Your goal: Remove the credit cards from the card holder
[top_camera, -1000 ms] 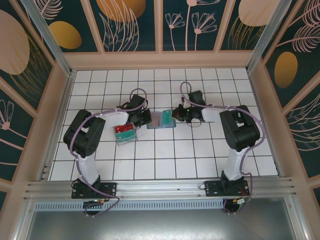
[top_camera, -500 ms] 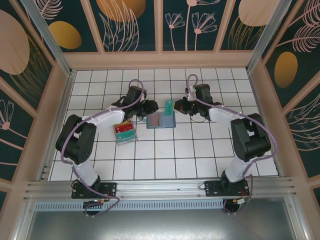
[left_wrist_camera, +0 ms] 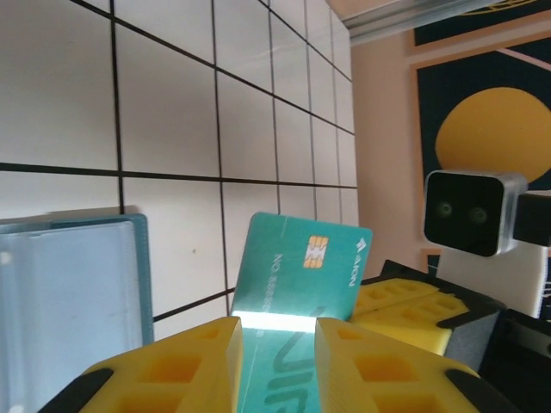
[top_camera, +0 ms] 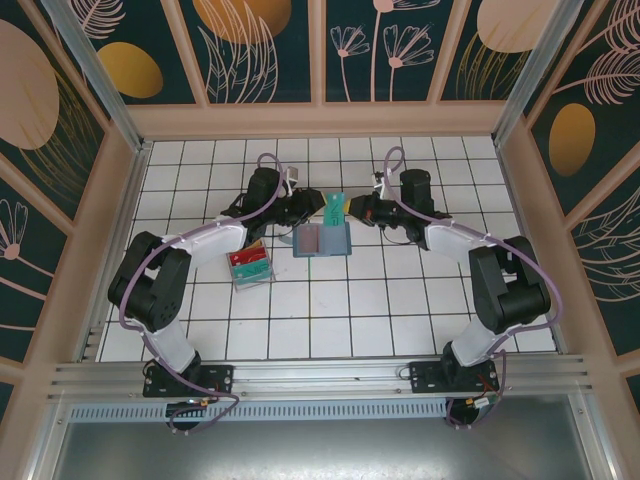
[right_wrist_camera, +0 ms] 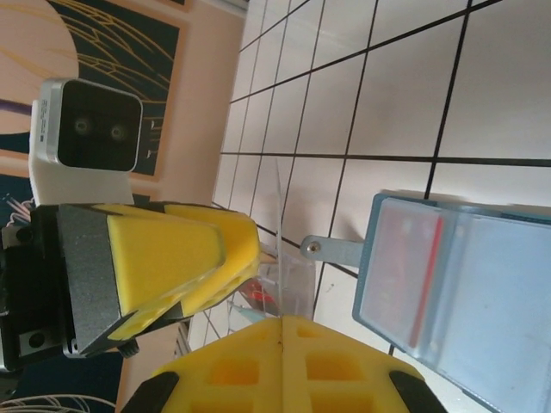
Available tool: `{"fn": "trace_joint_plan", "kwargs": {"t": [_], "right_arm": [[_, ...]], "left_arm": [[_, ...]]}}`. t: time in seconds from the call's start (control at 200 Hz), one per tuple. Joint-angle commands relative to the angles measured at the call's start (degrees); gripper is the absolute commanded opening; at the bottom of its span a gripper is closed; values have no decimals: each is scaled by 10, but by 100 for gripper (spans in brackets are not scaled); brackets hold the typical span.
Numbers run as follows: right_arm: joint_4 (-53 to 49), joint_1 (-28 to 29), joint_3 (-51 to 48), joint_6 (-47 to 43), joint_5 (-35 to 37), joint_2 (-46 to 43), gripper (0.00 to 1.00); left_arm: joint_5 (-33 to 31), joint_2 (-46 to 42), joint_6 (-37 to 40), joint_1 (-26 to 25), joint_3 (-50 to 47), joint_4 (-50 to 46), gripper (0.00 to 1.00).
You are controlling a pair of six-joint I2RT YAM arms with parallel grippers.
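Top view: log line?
teal plastic card upright by flat slate-blue card holder; right gripper jaws shut on card; left gripper jaws open

Bright, even light w/ soft shadows; top view sharp, left claw [left_wrist_camera: 277,357] blurry up close.

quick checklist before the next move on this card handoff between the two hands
1. teal card sits between the fingers of the left hand: not ok, it is just beyond the fingertips
2. left hand closed on the card: not ok, its fingers stand apart
3. right hand shut on the card's other end: ok
4. card fully out of the card holder: ok, the holder lies flat on the tiles
5. holder emptied: not ok, a red card shows inside
6. how deep the right hand's grip reaches: cannot tell
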Motion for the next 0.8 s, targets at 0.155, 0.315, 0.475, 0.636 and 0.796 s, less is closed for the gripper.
{"fn": "trace_joint_plan", "kwargs": {"t": [0.155,0.315,0.475,0.636,0.796], "right_arm": [[69,-7,-9,30,-38,-11,0],[74,-9,-10,34,-43,-12,0],[94,-9,-18,46,-49,-9,0],[98,-9,-21,49,-53,-3,0],[102,-9,-21,50,-55,1,0]], "left_arm": [[-3,-10,2,5,-13,3,30],[-11,-12,9,5,-11,-8,31],[4,-13,-2,5,-19,18,29],[33,-16,-24,5,-32,72,24],[51,-16,-42,5,-40,111,19]]}}
